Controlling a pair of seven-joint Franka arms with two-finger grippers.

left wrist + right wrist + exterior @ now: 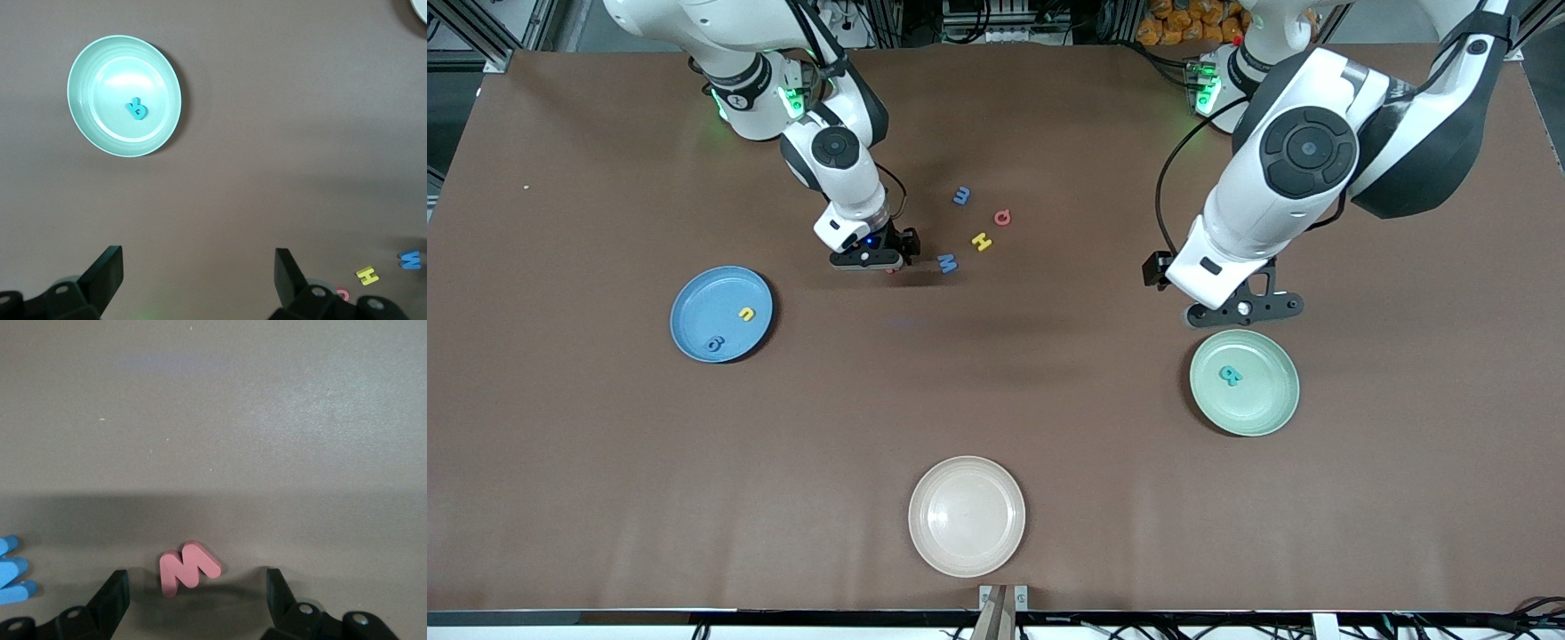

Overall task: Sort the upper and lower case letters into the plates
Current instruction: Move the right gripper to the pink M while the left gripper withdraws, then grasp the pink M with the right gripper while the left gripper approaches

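My right gripper (887,264) is open and low over the table, its fingers on either side of a pink-red letter M (188,567) that lies flat on the cloth. My right gripper (197,593) is not touching it. A blue letter (947,262) lies just beside it and also shows in the right wrist view (13,570). A yellow H (982,241), a red letter (1002,216) and another blue letter (961,196) lie close by. The bright blue plate (694,293) holds a yellow letter (746,313) and a blue one (713,343). The mint green plate (1272,409) holds a teal letter (1231,375). My left gripper (1240,308) is open and empty over the table by the mint plate's rim.
A cream-white plate (967,551) sits empty near the front camera's edge of the table. In the left wrist view the mint plate (83,87), its teal letter (136,109), the yellow H (367,275) and a blue letter (409,259) show past my open left gripper (199,267).
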